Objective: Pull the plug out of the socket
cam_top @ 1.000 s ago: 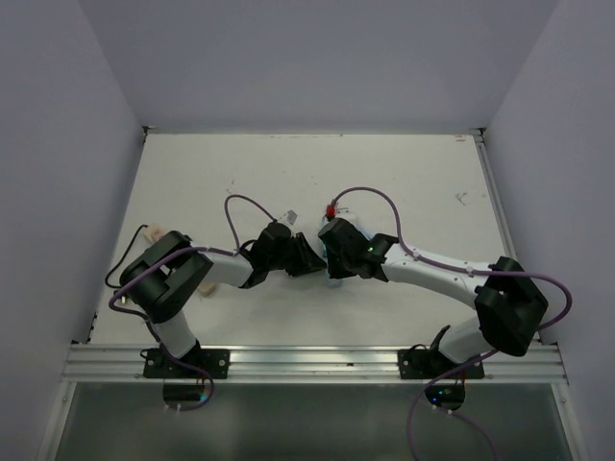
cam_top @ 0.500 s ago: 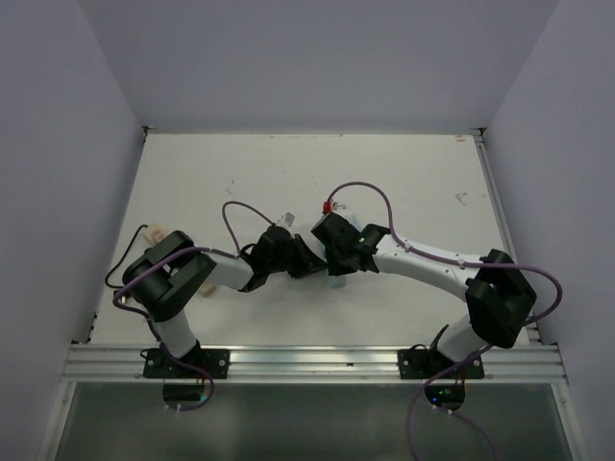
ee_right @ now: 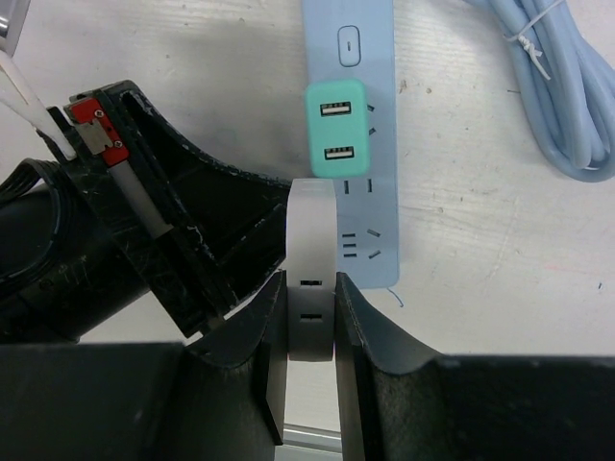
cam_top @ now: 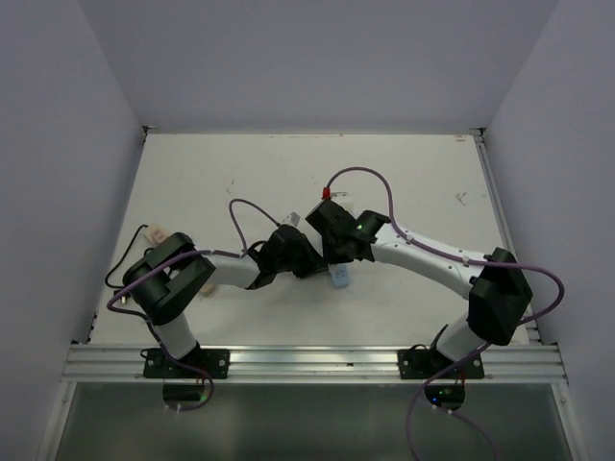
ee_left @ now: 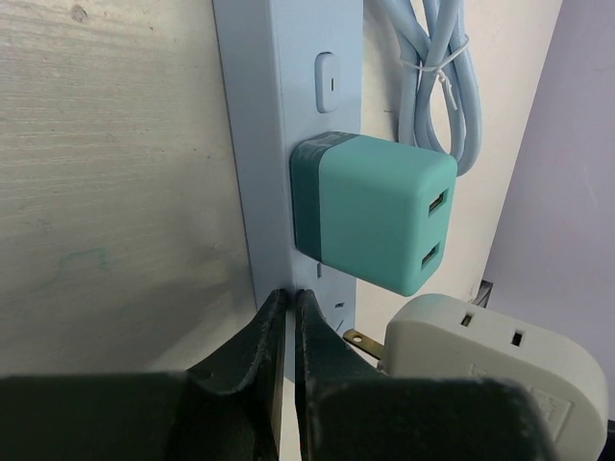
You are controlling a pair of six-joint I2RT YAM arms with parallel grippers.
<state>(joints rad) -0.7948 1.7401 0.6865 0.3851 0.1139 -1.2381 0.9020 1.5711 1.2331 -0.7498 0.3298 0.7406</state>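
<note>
Two grippers: the right gripper (ee_right: 310,288) clamps the white plug (ee_right: 311,230), held just clear of the power strip (ee_right: 360,77) beneath; the left gripper (ee_left: 289,307), closed, pins the strip's edge. A tilted pull might bump the teal charger (ee_right: 337,140) just ahead.

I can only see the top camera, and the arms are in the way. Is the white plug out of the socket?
Observer: Yes. The left wrist view shows the white plug lifted off the power strip, with a bare brass prong showing.
Operator: Who's holding it?
Observer: The right gripper, pinching its two sides.
Operator: Is anything else plugged in?
Observer: Yes, a teal charger sits in the strip, next to the switch.
</note>
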